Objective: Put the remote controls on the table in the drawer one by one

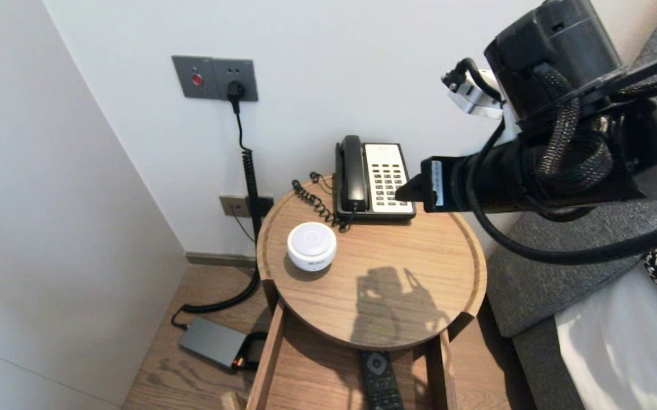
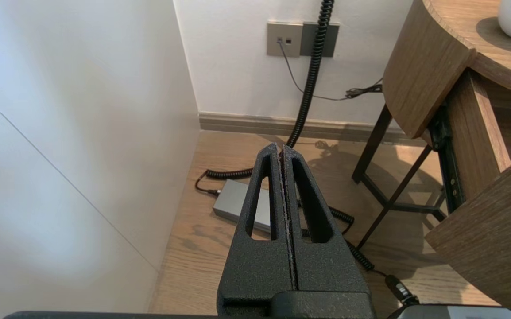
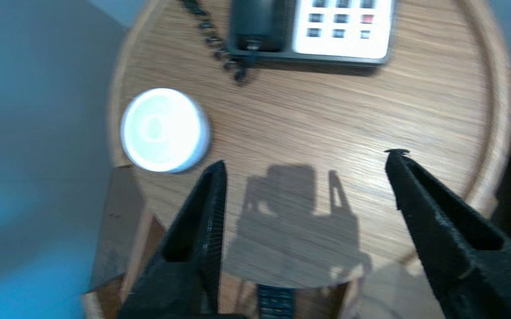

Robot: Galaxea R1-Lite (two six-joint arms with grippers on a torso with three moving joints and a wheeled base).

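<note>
Your right gripper [image 3: 308, 158] hangs above the round table [image 3: 326, 110], its 2 jaws spread wide and empty (their shadow falls on the wood). The white puck [image 3: 163, 129] sits near the table's left edge. Your left gripper [image 2: 281, 150] is parked low, closed on nothing.

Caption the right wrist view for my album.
Open right gripper hangs over a round table with phone and white disc.
</note>
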